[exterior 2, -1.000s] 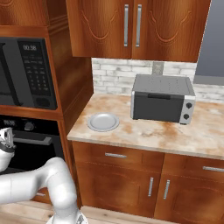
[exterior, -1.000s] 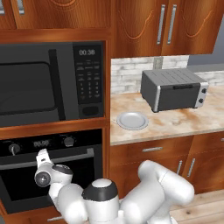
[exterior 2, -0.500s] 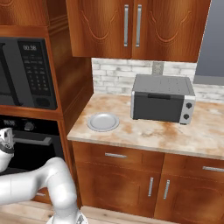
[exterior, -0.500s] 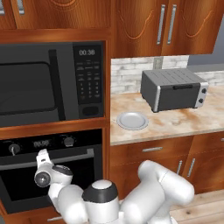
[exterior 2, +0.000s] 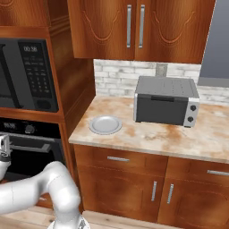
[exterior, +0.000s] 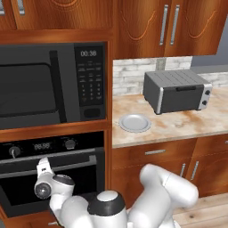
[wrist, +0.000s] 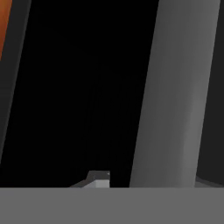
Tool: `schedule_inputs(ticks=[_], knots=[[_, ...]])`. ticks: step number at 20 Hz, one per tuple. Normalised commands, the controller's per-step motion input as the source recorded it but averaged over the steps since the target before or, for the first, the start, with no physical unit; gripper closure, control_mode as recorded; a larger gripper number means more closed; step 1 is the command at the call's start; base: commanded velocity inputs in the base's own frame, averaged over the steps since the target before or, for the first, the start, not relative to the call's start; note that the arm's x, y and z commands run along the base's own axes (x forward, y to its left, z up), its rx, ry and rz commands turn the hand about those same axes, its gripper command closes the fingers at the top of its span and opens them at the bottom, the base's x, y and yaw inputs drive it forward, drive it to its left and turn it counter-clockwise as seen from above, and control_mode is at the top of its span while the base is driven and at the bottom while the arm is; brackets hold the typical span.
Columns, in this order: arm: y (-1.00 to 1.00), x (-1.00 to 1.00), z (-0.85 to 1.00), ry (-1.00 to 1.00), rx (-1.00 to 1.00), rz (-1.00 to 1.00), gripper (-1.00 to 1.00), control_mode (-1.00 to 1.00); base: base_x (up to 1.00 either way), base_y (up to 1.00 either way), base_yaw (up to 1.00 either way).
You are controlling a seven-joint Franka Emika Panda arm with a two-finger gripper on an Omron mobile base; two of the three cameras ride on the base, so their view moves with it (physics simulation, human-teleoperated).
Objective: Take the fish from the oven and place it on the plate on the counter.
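Fingers [exterior: 43,165] seemingly at the slightly open oven's [exterior: 53,178] handle [exterior: 58,168].

The white arm rises from the base at the bottom of the left base view, folds at a bulky elbow low on the right, then sweeps back to the left and bends upward through a dark joint. The wrist turns up, and the gripper [exterior: 43,165] points up and slightly forward at the end of it. In the right base view the forearm runs leftward along the lower edge, and the gripper [exterior 2: 4,144] stands at the far left border. Whether the fingers are apart or together cannot be told.
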Motion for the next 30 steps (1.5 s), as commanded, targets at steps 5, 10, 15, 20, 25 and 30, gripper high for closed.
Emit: schedule_inputs(ticks=[5, 10, 15, 20, 25, 30], knots=[[0.00, -0.87, -0.85, 0.00, 0.00, -0.03, 1.00, -1.00, 0.00, 0.00, 0.00], [0.00, -1.00, -0.94, 0.00, 0.00, -0.02, 1.00, -1.00, 0.00, 0.00, 0.00], [0.00, -1.00, -1.00, 0.00, 0.00, -0.01, 1.00, -1.00, 0.00, 0.00, 0.00], [0.00, -0.99, -1.00, 0.00, 0.00, -0.01, 1.00, -1.00, 0.00, 0.00, 0.00], [0.00, -0.93, -1.00, 0.00, 0.00, -0.01, 1.00, -1.00, 0.00, 0.00, 0.00], [0.00, -0.83, -0.99, 0.00, 0.00, 0.00, 1.00, -1.00, 0.00, 0.00, 0.00]])
